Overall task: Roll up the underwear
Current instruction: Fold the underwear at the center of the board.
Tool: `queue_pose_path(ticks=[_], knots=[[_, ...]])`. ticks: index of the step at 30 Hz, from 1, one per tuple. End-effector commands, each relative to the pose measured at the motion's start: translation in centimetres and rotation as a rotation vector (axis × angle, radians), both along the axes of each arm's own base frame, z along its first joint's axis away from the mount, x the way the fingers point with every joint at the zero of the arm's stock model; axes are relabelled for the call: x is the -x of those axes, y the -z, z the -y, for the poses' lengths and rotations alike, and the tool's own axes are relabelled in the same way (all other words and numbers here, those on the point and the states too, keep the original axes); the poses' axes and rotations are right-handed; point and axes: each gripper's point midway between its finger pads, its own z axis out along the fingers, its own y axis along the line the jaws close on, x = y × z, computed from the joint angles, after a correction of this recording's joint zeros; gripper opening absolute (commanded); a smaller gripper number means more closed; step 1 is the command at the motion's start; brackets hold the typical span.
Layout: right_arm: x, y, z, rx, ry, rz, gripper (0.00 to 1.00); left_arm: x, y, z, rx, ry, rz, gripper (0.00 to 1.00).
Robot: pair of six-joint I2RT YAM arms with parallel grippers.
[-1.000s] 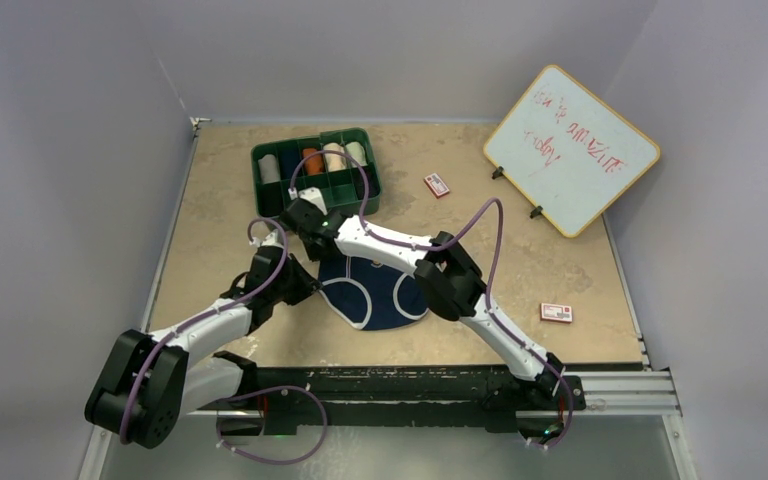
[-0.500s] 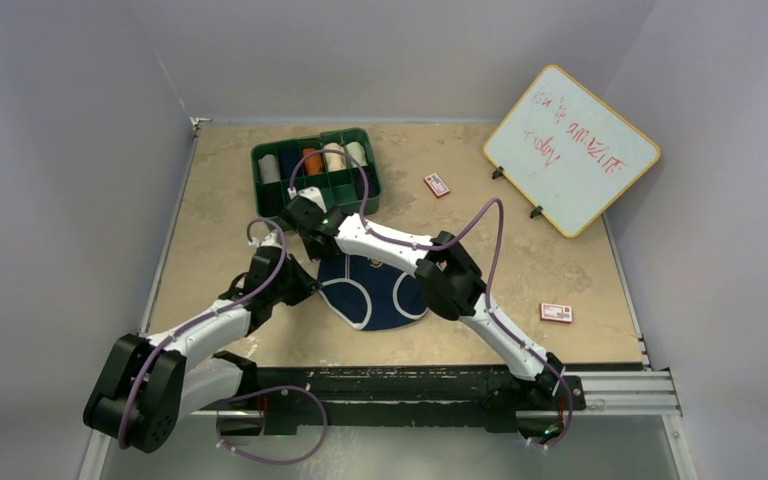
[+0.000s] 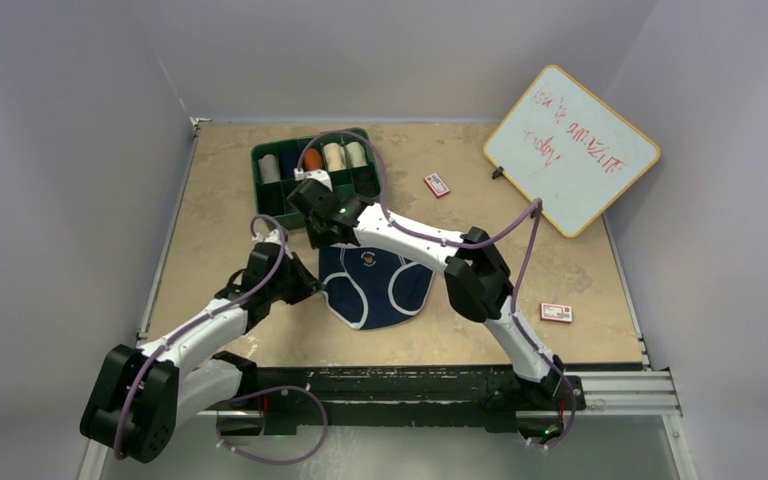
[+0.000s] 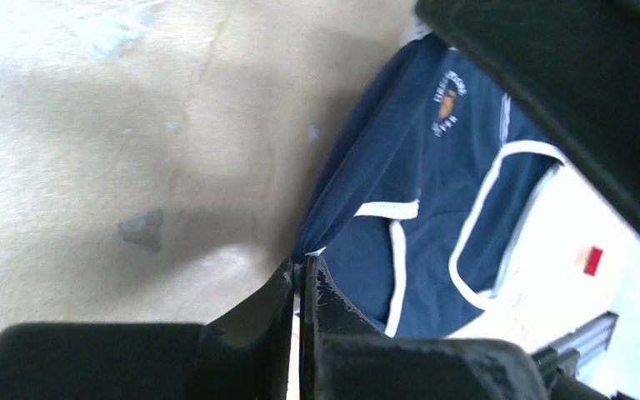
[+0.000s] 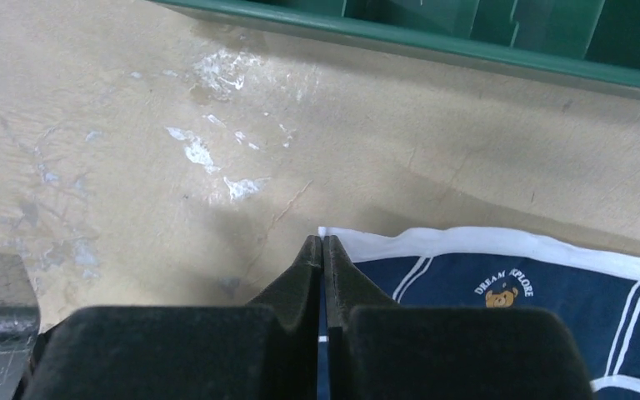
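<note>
Right pincer (image 5: 322,243): tips pressed together on the white waistband corner of the navy underwear (image 3: 375,285); it closed within the last second, and its arm has drawn toward the green tray (image 5: 467,50).
Left pincer (image 4: 300,268): clamped on the garment's left edge, with the cloth tented up to it.
Change: garment about as wide and flat as before.
Meaning: probably spread ready for rolling; roll not begun.
Location: centre of the top view, just below the tray.
Appearance: navy, white piping, small bear badge near the waistband.
</note>
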Motion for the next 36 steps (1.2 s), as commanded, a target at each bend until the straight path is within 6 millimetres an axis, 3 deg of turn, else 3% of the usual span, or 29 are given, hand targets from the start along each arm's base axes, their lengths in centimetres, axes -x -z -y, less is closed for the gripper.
queue_pose_path(ticks=[1,4,11,16,21,32,36], knots=[[0.0,-2.7,0.3,-0.074,0.017,0.017,0.00,-0.8,-3.9,2.8,0.104,0.145,0.084,0.00],[0.0,-3.4,0.8,-0.121,0.001,0.012,0.00,-0.9,-6.3,4.5,0.167,0.236,0.097,0.00],[-0.2,-4.1,3.1,-0.260,-0.031,-0.051,0.00,-1.4,-10.7,5.6,0.204,0.284,0.124,0.00],[-1.3,-4.6,6.2,-0.376,0.011,-0.089,0.00,-1.5,-11.0,7.5,0.207,0.363,0.062,0.00],[-1.9,-5.0,9.3,-0.418,0.044,-0.084,0.00,-2.3,-11.8,10.8,0.214,0.421,0.062,0.00],[-2.5,-3.6,15.3,-0.434,0.110,-0.101,0.00,-3.3,-12.4,17.3,0.206,0.488,0.061,0.00],[-2.9,-2.9,16.8,-0.433,0.103,-0.106,0.00,-3.6,-11.4,19.7,0.193,0.506,0.039,0.00]])
